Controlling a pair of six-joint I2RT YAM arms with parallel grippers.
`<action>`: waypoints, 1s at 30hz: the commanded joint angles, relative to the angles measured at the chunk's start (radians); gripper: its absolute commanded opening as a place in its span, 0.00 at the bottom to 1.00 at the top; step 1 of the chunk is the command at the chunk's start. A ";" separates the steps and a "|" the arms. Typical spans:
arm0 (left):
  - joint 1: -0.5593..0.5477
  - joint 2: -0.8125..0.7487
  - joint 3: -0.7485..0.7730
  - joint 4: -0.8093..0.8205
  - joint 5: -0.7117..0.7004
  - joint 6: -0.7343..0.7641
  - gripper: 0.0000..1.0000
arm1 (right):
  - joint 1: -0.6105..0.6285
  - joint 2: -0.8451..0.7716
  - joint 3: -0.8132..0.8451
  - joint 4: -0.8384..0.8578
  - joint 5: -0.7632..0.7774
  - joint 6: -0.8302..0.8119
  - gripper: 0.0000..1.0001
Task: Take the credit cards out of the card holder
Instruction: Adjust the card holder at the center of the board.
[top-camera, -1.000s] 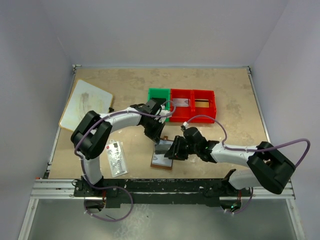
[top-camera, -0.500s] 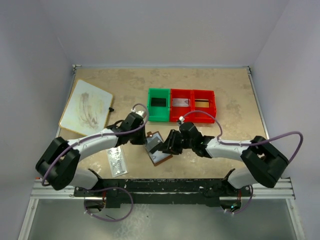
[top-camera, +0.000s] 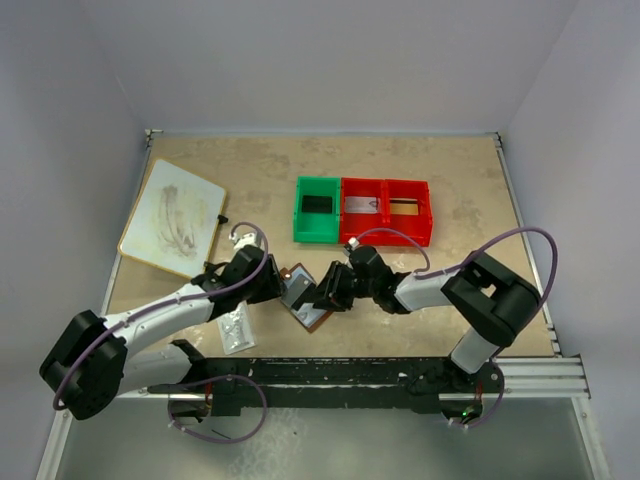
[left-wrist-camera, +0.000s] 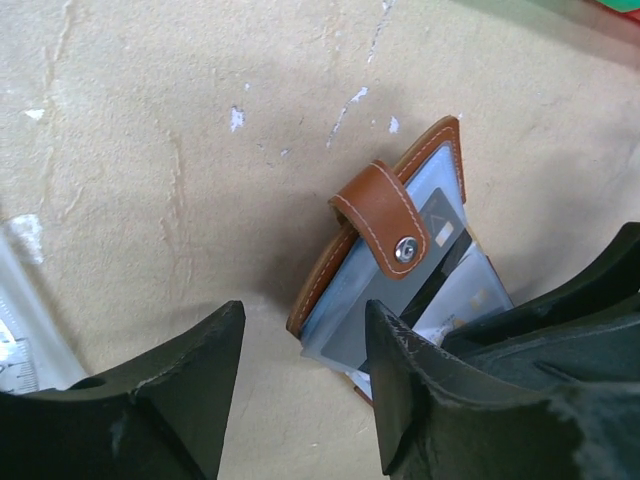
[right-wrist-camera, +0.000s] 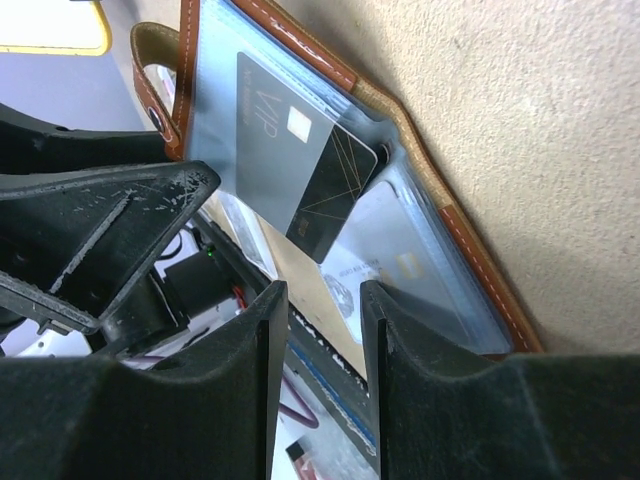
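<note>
Shows the white-and-black left arm stretched low from its base toward centre, ending in the black two-finger left gripper with jaws set wide apart and fingers angled downward. Shows the white-and-black right arm folded sharply at the elbow and reaching leftward, ending in the black two-finger right gripper, nearly tip to tip with the left one. Shows, from the right wrist, jaws parted only narrowly, nothing clamped between.

The left arm and right arm share white tubular links, blocky black joint housings and looping purple cables; their matte black fingers show pale scuffs.
</note>
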 joint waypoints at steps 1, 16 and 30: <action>-0.004 -0.022 0.067 -0.036 -0.061 0.048 0.53 | 0.012 0.014 0.045 0.031 -0.006 0.019 0.39; 0.013 0.226 0.269 -0.060 0.074 0.290 0.52 | 0.035 0.040 0.082 -0.014 0.025 0.046 0.38; -0.001 0.248 0.276 -0.192 0.021 0.294 0.34 | 0.039 0.064 0.038 -0.069 0.057 0.104 0.36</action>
